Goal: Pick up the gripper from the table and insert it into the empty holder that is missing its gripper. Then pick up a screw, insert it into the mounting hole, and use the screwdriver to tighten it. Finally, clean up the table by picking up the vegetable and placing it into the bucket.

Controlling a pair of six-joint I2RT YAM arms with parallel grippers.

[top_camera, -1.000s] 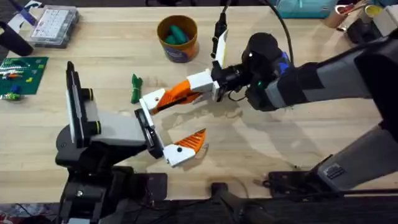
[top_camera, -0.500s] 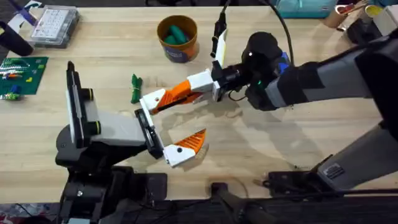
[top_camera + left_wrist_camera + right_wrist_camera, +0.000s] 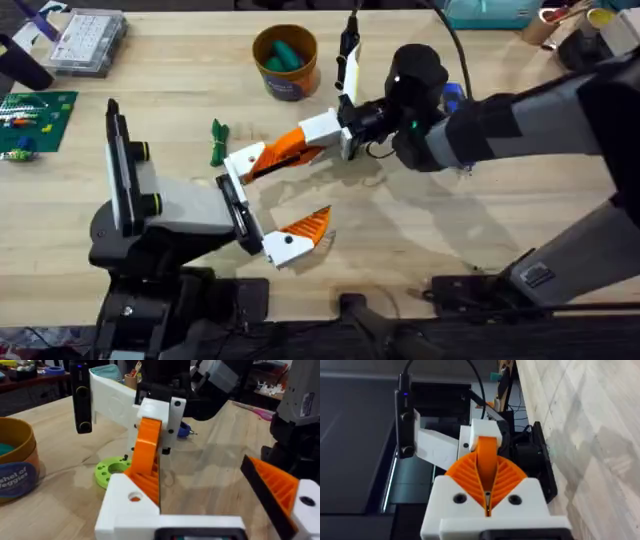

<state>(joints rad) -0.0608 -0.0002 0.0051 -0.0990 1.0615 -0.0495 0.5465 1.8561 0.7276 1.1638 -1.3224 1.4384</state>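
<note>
The orange ribbed gripper is clamped in my right gripper, which is shut on it. Its far end meets the white holder on my left arm. In the left wrist view the gripper stands against the holder, and the mounting hole looks orange inside. My left gripper is open, with its one orange finger well apart from the holder. In the right wrist view my right gripper squeezes the gripper. The dark-green vegetable lies left of the holder. The yellow bucket stands behind.
A lime-green ring lies on the table under the held gripper. A clear parts box and a green board sit at the far left. A small blue object lies behind my right wrist. The bucket holds a teal-green item.
My right arm's wrist has edged slightly left and back. The orange gripper stays at the holder, and my left arm has not moved.
</note>
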